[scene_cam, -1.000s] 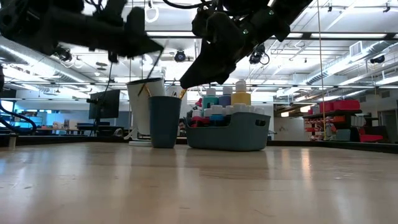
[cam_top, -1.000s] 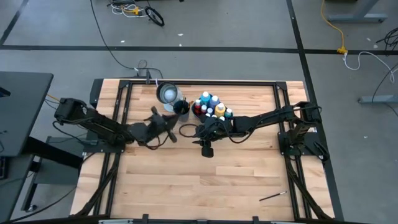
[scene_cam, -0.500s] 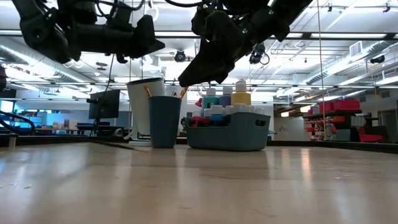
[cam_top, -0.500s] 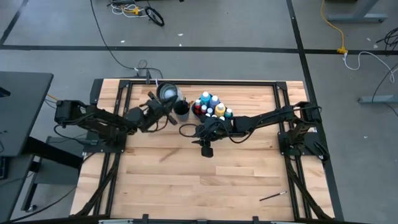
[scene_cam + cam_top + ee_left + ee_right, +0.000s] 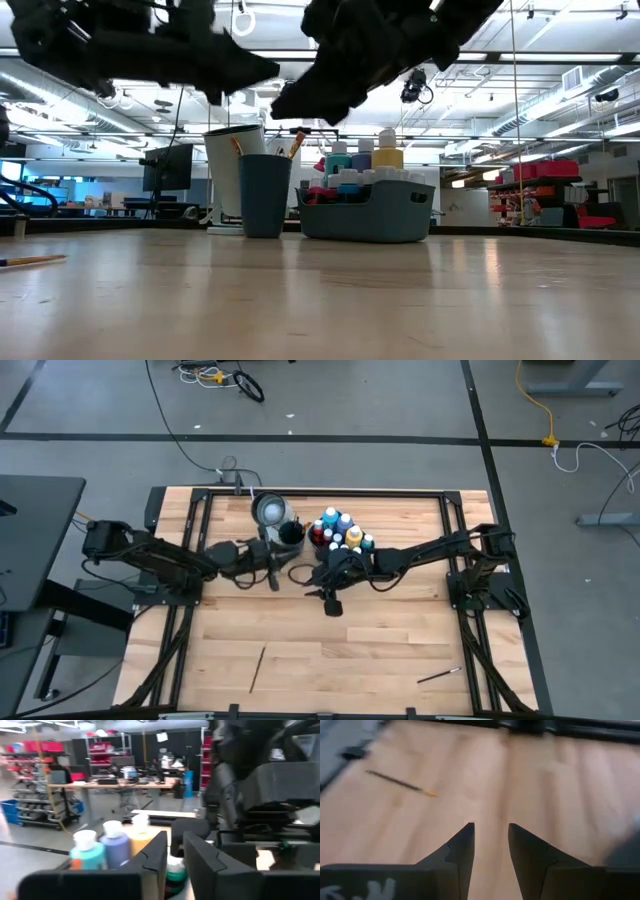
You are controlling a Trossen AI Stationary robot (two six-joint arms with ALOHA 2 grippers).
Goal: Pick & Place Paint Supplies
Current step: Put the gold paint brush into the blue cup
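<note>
Bottles (image 5: pixel 340 530): we see small round pale-capped ones packed in the tray (image 5: pixel 368 215), at the worktop's (image 5: pixel 330 640) far middle.
Brushes: one thin stick (image 5: pixel 257 668) lies loose on the near left planks, another (image 5: pixel 439 676) near right.
Cup (image 5: pixel 264 195): dark, smooth, just beside the tray; a white container (image 5: pixel 270 510) behind it.
Left hand (image 5: pixel 272 556): by the cup, fingers slightly apart, empty.
Right hand (image 5: pixel 308 571): before the tray, fingers apart, empty.
</note>
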